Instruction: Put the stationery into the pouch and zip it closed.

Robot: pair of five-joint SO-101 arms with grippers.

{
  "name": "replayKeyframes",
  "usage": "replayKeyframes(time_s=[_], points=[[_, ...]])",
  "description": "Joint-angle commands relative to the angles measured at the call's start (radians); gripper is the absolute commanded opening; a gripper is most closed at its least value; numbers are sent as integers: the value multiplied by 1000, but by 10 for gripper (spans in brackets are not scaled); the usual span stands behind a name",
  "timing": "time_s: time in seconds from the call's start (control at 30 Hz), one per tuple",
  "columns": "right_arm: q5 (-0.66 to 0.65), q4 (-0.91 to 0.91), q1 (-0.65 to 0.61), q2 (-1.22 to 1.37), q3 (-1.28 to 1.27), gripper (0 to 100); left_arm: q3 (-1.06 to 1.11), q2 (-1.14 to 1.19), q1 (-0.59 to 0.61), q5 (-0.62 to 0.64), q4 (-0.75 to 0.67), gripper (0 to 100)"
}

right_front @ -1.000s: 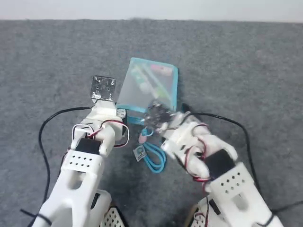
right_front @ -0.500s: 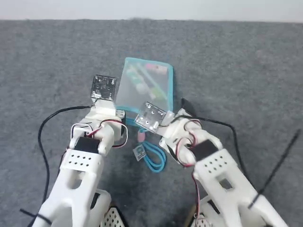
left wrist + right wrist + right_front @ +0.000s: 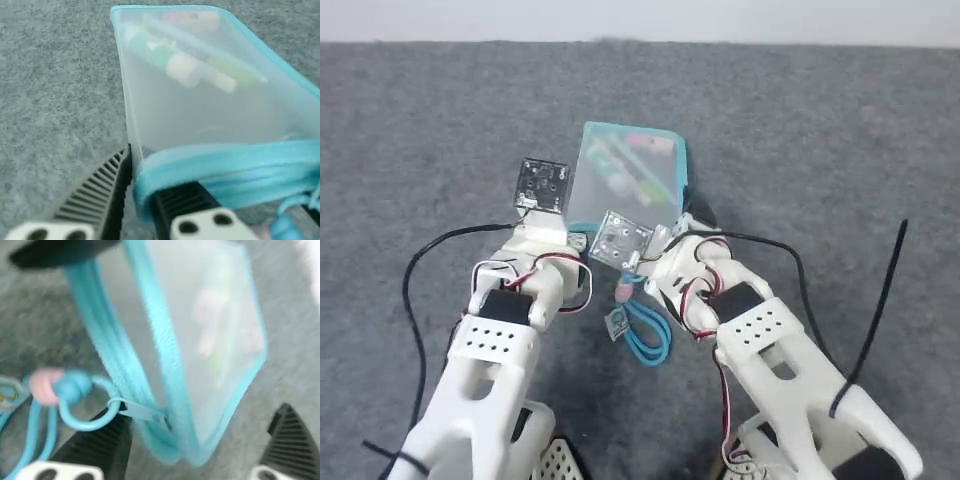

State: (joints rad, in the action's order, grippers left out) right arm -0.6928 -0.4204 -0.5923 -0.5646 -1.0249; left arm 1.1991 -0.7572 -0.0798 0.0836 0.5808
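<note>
Pouch (image 3: 625, 180) clamped at its near left corner by left gripper (image 3: 145, 180), near edge straddled by spread, unclenched right gripper (image 3: 200, 420), grey carpet (image 3: 820, 130) underneath.

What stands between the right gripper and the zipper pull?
Nothing visible. The right gripper has its jaws open astride the edge of the pouch, and the zipper pull lies right beside one jaw, its blue cord trailing away.

No text is legible; the tag (image 3: 615, 323) tied to the pouch (image 3: 620, 195) is too small.
</note>
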Motion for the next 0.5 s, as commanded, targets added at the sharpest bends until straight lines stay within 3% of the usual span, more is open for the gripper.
replayKeyframes(time_s=[0.0, 0.17, 0.4, 0.47], points=[[-41, 51, -8, -5, 55, 252, -51, -35, -26, -8, 29, 11], [-12, 53, -5, -5, 61, 15, -51, -35, -26, -8, 28, 12], [-6, 39, 15, -15, 72, 6, -59, -41, -28, -28, 29, 13], [77, -7, 54, -7, 115, 6, -56, -77, -28, -57, 35, 13]])
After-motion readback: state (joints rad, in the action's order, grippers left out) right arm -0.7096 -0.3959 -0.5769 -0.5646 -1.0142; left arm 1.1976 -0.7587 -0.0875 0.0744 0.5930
